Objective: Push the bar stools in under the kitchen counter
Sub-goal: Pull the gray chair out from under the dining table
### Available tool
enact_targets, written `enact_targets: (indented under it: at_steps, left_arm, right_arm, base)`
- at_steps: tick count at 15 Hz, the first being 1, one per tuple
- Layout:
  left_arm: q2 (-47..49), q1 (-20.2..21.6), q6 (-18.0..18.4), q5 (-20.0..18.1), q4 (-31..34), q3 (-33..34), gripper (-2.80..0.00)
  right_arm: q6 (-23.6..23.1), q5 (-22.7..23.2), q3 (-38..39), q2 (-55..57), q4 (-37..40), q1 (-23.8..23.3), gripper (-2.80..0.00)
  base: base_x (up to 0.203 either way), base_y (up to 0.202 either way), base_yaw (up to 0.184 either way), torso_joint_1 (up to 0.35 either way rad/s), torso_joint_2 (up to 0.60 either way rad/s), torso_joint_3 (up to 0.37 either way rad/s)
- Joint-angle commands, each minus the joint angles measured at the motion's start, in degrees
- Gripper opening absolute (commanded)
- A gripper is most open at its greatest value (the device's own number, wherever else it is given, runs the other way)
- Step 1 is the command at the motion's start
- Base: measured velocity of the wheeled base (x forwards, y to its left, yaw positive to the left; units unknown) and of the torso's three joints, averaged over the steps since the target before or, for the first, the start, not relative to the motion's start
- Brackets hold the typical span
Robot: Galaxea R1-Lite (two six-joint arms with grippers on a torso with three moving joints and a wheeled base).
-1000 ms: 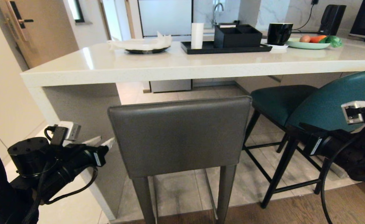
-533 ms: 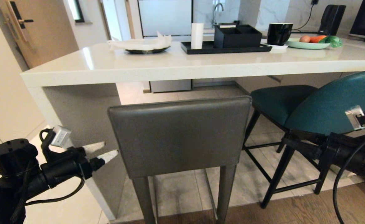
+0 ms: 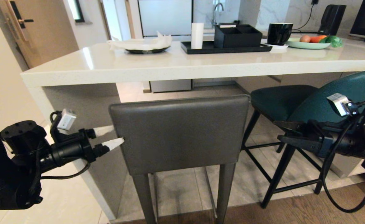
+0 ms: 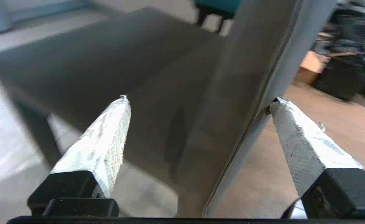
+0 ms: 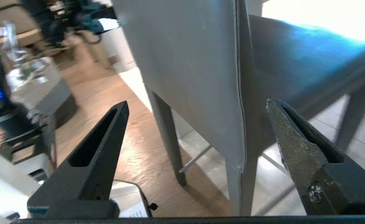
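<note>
The grey stool stands just before the tabletop, the teal stool beside it. My left fingers spread wide at its back's left edge; my right gripper gapes wide, off its right edge.
</note>
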Motion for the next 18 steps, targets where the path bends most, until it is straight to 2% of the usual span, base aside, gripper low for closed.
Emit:
enact_targets:
  at_steps: [1,6,11,13,18]
  left_arm:
    - [1.55,0.22,-0.54,-0.92,-0.40,-2.54,0.00]
    - [2.99,-0.01,-1.43,-1.28,-0.40,-3.20,0.00]
    - [3.05,-0.03,-1.43,-5.46,-0.40,-2.40,0.00]
    - [2.85,-0.43,-1.43,-7.03,-0.40,-2.13,0.00]
    - [2.06,-2.33,-1.17,-7.23,-0.40,-1.64,0.00]
  right_arm:
    - [0.49,2.80,-2.65,4.16,-0.34,1.09,0.00]
    - [0.75,3.42,-7.75,10.93,-0.39,4.47,0.00]
    - [3.54,2.97,-15.96,15.99,-0.37,7.03,0.00]
    - [4.40,3.01,-17.13,16.85,-0.35,9.57,0.00]
    - [5.58,1.85,-19.58,18.98,-0.43,15.91,0.00]
  base:
    - [0.000,0.000,0.000,0.000,0.00,0.000]
    - [0.000,0.000,0.000,0.000,0.00,0.000]
    - [0.000,0.000,0.000,0.000,0.00,0.000]
    - [0.000,0.000,0.000,0.000,0.00,0.000]
    - [0.000,0.000,0.000,0.000,0.00,0.000]
